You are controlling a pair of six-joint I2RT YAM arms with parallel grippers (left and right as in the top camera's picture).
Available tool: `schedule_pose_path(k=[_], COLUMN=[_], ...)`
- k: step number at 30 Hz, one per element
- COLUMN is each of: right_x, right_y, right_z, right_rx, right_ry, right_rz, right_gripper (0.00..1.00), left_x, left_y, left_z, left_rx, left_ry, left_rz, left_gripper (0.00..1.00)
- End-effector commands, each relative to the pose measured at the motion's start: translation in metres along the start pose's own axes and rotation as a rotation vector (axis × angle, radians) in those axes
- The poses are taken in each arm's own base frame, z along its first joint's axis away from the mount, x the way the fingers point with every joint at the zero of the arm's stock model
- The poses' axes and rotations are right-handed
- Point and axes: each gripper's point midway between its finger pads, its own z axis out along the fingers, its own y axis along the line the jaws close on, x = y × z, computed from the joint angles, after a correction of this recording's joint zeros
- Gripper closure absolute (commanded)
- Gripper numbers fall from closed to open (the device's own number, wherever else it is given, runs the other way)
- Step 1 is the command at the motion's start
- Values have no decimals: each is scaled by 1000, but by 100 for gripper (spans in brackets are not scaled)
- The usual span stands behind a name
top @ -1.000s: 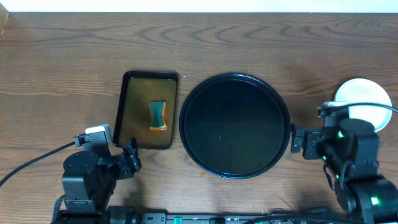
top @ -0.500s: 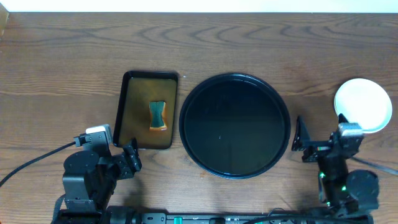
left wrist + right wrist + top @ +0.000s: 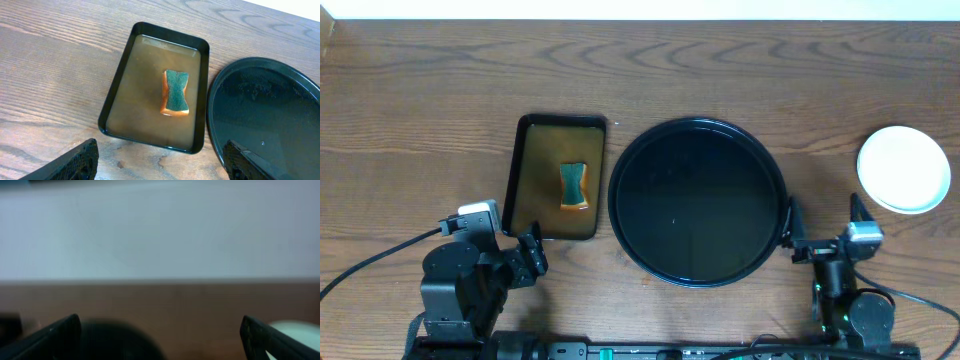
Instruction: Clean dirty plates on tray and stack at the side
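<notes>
The round black tray [image 3: 697,200] lies bare in the middle of the table, with nothing on it; the left wrist view shows its left part [image 3: 270,115]. A stack of pale plates [image 3: 904,168] sits on the wood at the far right, its top face clean. My right gripper [image 3: 822,235] is open and empty near the front edge, between tray and stack. Its blurred view shows a dark round shape, probably the tray [image 3: 115,340], and a pale plate edge [image 3: 295,330]. My left gripper [image 3: 495,240] is open and empty at the front left [image 3: 160,165].
A rectangular dark tray [image 3: 516,180] holding brownish water stands left of the round tray, its rim [image 3: 116,90] just ahead of my left fingers. A green and orange sponge [image 3: 574,185] lies in it [image 3: 176,92]. A cable [image 3: 370,262] trails off left.
My right arm has drawn back from the plate stack toward the front edge, uncovering the whole stack. The left arm has not moved.
</notes>
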Motion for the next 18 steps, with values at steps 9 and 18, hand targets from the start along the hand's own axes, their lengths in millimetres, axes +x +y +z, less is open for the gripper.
schedule_pose_path(k=[9,18], right_x=[37,37], right_y=[4,4], right_z=[-2,-2], right_rx=[-35,-35], right_ry=[136,136], right_rz=[7,7], right_gripper=[1,1], left_x=[0,0], left_y=[0,0], left_z=[0,0], left_rx=[-1,-1], left_ry=[1,0], left_rz=[11,11], left_gripper=[20,20])
